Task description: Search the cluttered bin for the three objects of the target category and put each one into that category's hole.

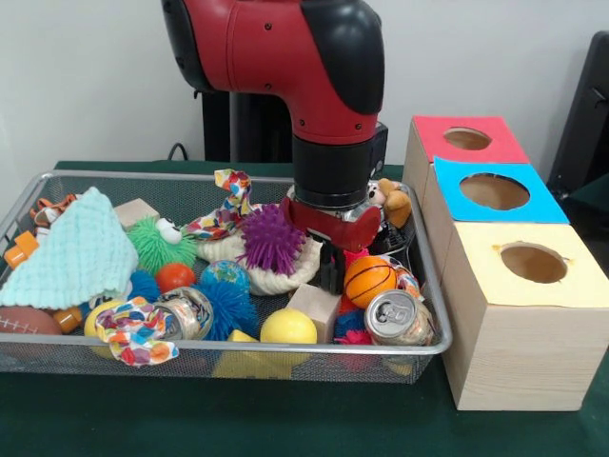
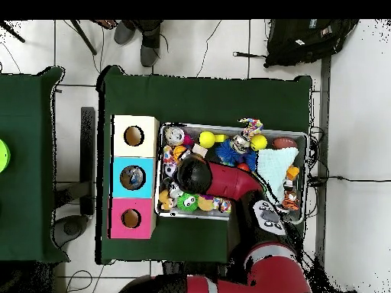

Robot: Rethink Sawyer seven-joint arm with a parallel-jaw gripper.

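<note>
Bin (image 1: 228,181) at frame centre holds clutter; end effector (image 1: 330,269) reaches down inside it, its grip state impossible to tell.

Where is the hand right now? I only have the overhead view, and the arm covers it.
Observer: From the front, the hand is down inside the bin, between a purple spiky ball and a small orange basketball.
Operator: Is it holding a bottle?
Observer: I cannot tell. A pale wooden block sits just in front of it.
Operator: What lies in the corner nearest the boxes?
Observer: A silver drink can lies on its side, its top facing the front camera.
</note>
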